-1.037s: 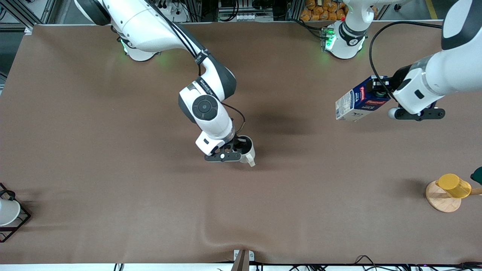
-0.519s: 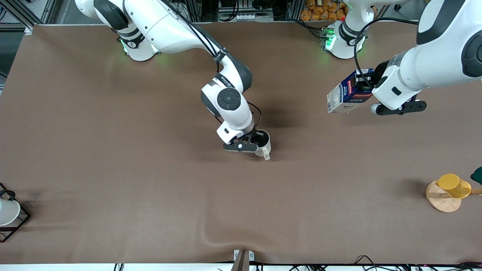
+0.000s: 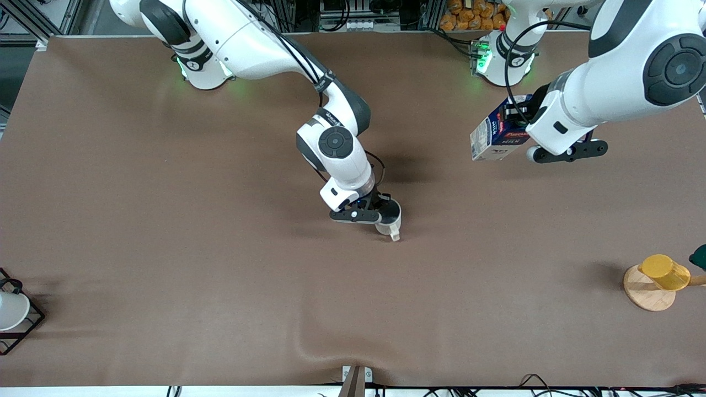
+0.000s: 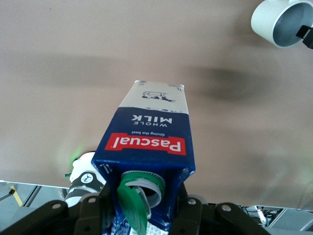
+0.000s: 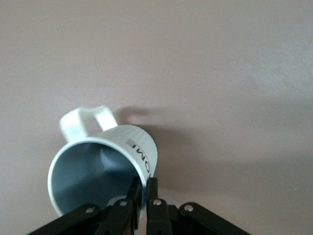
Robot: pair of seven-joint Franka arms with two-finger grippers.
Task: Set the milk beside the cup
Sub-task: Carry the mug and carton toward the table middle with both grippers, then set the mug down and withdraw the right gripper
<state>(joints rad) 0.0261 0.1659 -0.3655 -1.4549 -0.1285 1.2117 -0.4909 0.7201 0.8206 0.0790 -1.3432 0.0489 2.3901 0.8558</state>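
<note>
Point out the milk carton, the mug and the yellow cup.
milk carton (image 3: 492,139), front view, on its white-grey side panel.
mug (image 3: 390,221), front view, on its outer wall beside the handle.
yellow cup (image 3: 666,272), front view, on its side, above the wooden disc (image 3: 645,295).

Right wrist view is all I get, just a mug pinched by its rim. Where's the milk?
Observer: The milk is in the air, held by the left gripper over the table toward the left arm's end.
Operator: Is it straight up?
Observer: No, tilted; the fingers clamp its green-capped top.
Operator: Anything else there?
Observer: A yellow cup on a wooden disc. Your right gripper holds the mug over mid-table.
</note>
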